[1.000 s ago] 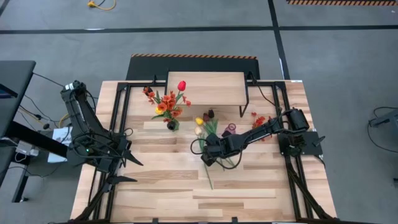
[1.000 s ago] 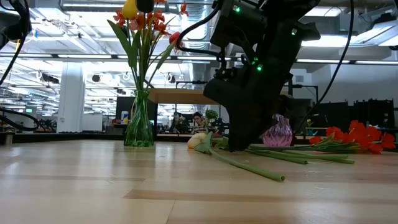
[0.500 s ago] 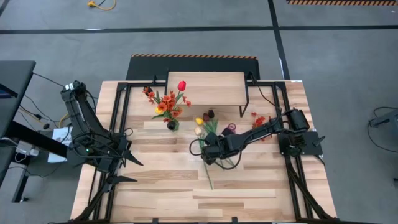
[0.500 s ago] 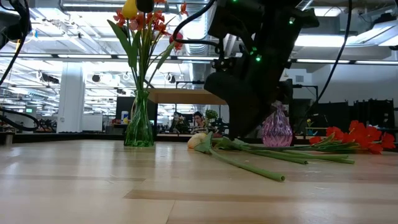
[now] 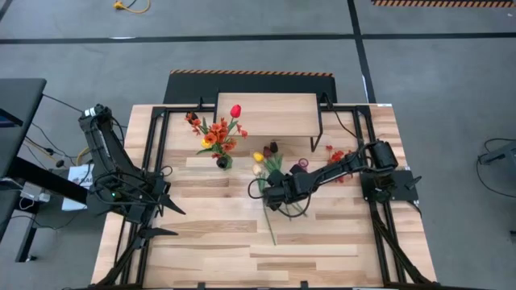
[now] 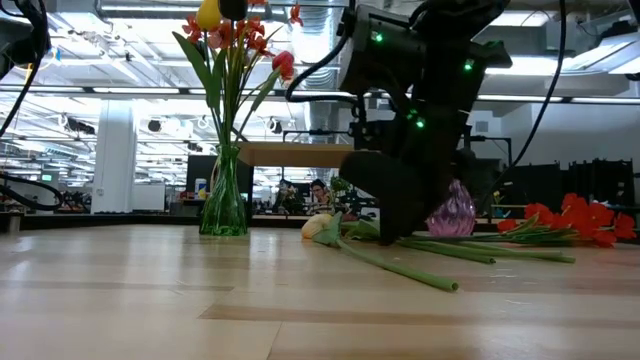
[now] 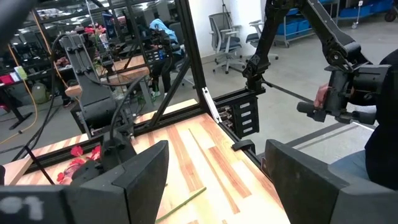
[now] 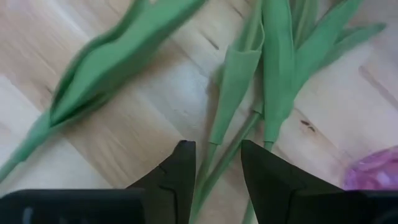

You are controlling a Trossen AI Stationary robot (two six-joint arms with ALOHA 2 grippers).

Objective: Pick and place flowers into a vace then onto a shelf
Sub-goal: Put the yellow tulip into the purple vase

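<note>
A green glass vase [image 6: 224, 200] with several flowers [image 5: 218, 133] stands on the table in front of the wooden shelf [image 5: 266, 113]. Loose tulips [image 5: 262, 161] and a red-orange spray [image 5: 334, 155] lie flat at the table's middle, and one long stem [image 5: 270, 229] reaches toward the near edge. My right gripper [image 8: 217, 165] is down on these stems, pointing steeply down, its fingers a narrow gap apart with two green stems [image 8: 214, 155] running between them. My left gripper [image 7: 217, 186] waits open, held level above the table's left side [image 5: 171, 219]. My right gripper's fingers [image 8: 177, 174] stand on either side of two stems, coming from above and lying across them. The stems lie flat on the table. Whether the fingers touch them, I cannot tell.
A purple glass vase stands just right of my right gripper. Black frame rails [image 5: 157, 161] run along both table sides. The near half of the table [image 5: 242, 258] is bare wood. A person with a hand-held controller [image 7: 336, 99] sits beyond the table.
My right gripper rose a little off the stems, then came back down on about the same spot, tipped somewhat differently. The loose flowers stayed flat on the table.
</note>
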